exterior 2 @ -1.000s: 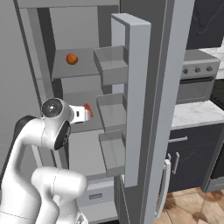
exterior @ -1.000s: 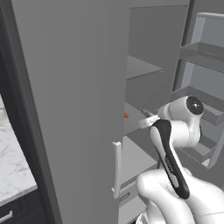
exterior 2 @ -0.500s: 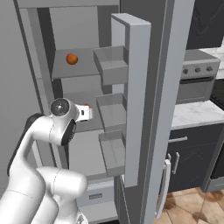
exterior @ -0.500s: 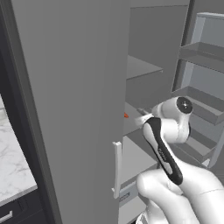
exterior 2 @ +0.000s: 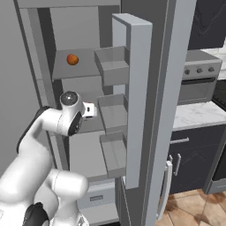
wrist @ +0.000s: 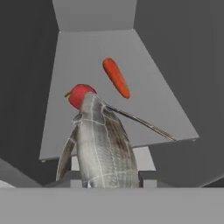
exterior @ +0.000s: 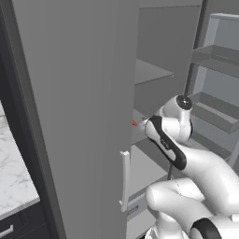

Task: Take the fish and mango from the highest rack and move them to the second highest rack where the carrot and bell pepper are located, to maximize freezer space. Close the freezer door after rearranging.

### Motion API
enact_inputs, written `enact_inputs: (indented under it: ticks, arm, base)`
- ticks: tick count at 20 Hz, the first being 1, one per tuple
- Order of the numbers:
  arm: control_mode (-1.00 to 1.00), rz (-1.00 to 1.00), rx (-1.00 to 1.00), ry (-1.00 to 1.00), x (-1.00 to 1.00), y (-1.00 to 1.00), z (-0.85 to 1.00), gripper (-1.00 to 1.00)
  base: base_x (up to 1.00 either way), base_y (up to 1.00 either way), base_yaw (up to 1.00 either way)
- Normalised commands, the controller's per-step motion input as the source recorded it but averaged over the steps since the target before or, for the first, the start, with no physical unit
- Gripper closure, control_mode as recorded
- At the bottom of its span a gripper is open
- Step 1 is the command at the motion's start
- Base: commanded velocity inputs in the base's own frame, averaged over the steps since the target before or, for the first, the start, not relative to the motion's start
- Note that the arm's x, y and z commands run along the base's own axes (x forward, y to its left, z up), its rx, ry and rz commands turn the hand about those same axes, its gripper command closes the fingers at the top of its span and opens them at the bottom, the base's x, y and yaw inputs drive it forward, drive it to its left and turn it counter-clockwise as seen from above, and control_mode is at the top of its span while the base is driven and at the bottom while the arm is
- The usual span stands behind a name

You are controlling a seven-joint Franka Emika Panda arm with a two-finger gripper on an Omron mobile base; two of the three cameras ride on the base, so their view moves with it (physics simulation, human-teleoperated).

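Note:
A grey scaled fish fills the lower middle of the hand view, with my gripper shut on it. It hangs over the front edge of the second highest rack, tilted up. On that rack lie the orange carrot and, just behind the fish's tip, the red bell pepper. The fish hides my fingertips. The orange mango sits alone on the highest rack, above my hand. The freezer door stands wide open to the right of my arm.
Lipped grey door bins jut from the door's inner face close beside my hand. A tall grey panel with a pale handle blocks the left. An oven and a marble counter lie beyond the door.
My hand has pushed slightly deeper into the freezer at the second rack's level with the fish in it, and the arm's upper joint has swung up and right. The mango has not moved.

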Motion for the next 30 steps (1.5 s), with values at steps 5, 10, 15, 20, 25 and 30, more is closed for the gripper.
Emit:
enact_inputs:
  ticks: [5, 10, 15, 20, 25, 30]
  arm:
    - [-1.0, 0.0, 0.0, 0.11, 0.42, 0.0, -0.19, 1.0]
    - [-1.0, 0.0, 0.0, 0.05, 0.37, 0.0, -0.27, 1.0]
    - [-1.0, 0.0, 0.0, 0.01, 0.34, 0.0, -0.3, 1.0]
    - [-1.0, 0.0, 0.0, 0.0, 0.34, 0.0, -0.32, 1.0]
    - [-1.0, 0.0, 0.0, 0.0, 0.38, 0.0, -0.29, 1.0]
    - [-1.0, 0.0, 0.0, 0.0, 0.36, 0.0, -0.25, 1.0]
  base:
    - [0.0, 0.0, 0.0]
    - [0.0, 0.0, 0.0]
    - [0.0, 0.0, 0.0]
    - [0.0, 0.0, 0.0]
    - [0.0, 0.0, 0.0]
    - [0.0, 0.0, 0.0]
